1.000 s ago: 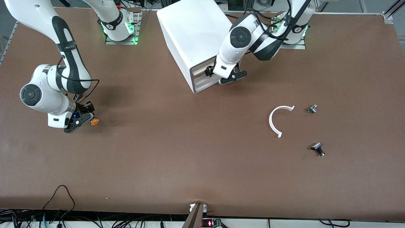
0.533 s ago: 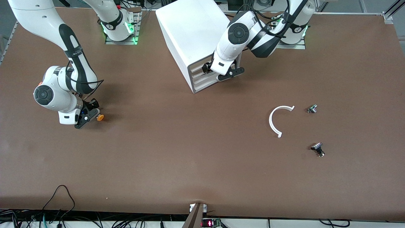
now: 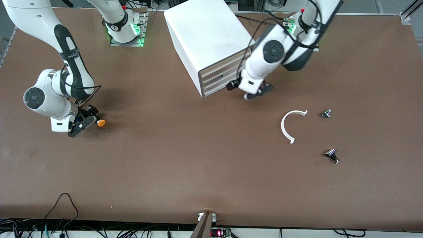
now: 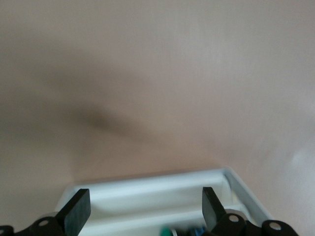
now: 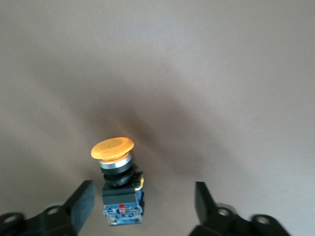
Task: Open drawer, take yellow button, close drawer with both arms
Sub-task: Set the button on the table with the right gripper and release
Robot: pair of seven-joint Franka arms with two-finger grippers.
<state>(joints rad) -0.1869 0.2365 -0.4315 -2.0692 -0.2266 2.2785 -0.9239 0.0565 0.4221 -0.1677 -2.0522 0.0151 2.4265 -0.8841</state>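
The white cabinet [image 3: 205, 36] stands near the arms' bases. Its topmost drawer [image 3: 223, 66] lies flush with the three below it. My left gripper [image 3: 254, 96] is open and empty just in front of the cabinet's lower drawers, well above the table. In the left wrist view the gripper [image 4: 145, 201] has its jaws wide apart over a blurred white edge [image 4: 147, 184]. The orange-capped button [image 3: 100, 123] lies on the table at the right arm's end. My right gripper [image 3: 92, 121] is open around it. In the right wrist view the button [image 5: 118, 172] lies between the spread fingers [image 5: 81, 199], close to one and touching neither.
A white C-shaped ring [image 3: 288, 124] lies on the table toward the left arm's end. Two small black-and-silver parts [image 3: 326, 113] [image 3: 331, 155] lie beside it. Cables hang along the table's edge nearest the front camera.
My left gripper has moved a little toward the front camera, so more of the drawer fronts now shows. My right gripper and the button stayed in about the same place.
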